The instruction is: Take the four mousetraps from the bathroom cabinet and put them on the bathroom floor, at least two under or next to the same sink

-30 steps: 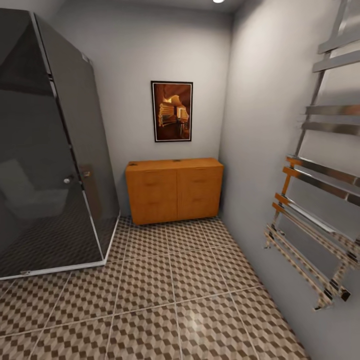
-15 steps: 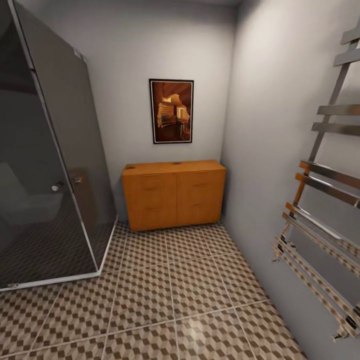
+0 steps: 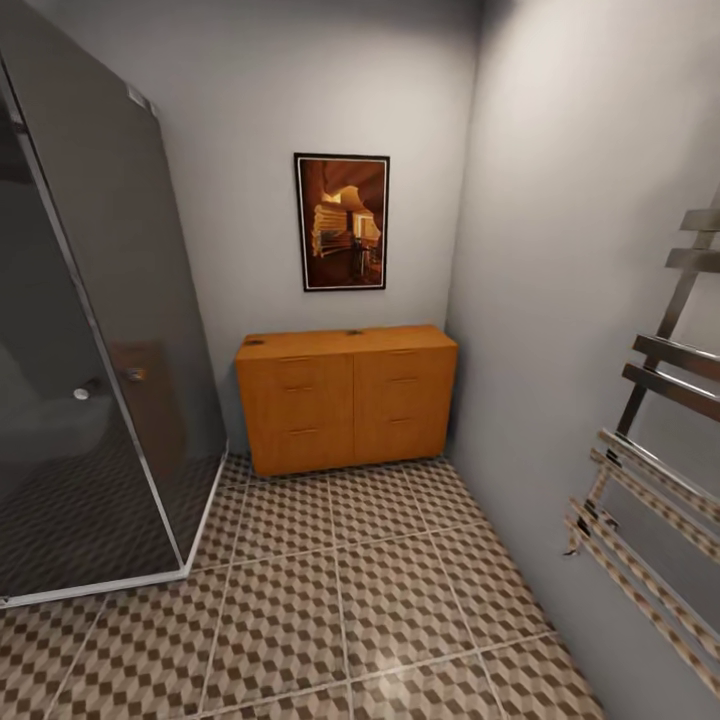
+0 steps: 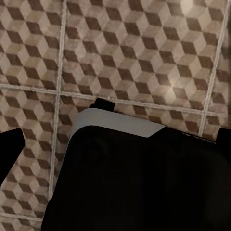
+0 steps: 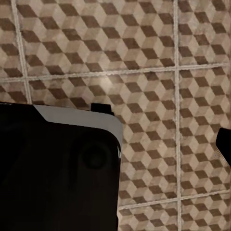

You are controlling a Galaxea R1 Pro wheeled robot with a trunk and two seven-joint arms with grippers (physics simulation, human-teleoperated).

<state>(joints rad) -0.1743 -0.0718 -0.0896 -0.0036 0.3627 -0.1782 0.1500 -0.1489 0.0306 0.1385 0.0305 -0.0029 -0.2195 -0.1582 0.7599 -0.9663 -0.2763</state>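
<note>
Approach: square up to the cabinet (image 3: 346, 400) (against far wall), stop short for drawer clearance. Pincers open and empty; possibly small items on top.

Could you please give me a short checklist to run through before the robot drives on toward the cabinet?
1. Cabinet in sight, against the far wall: ok.
2. Tiled floor bare on the way to it: ok.
3. Drawers shut, so mousetraps inside: cannot tell.
4. Small dark items on the cabinet top: cannot tell what they are.
5. Room between the shower enclosure and the towel rail: ok.
6. Grippers open and empty: ok.
</note>
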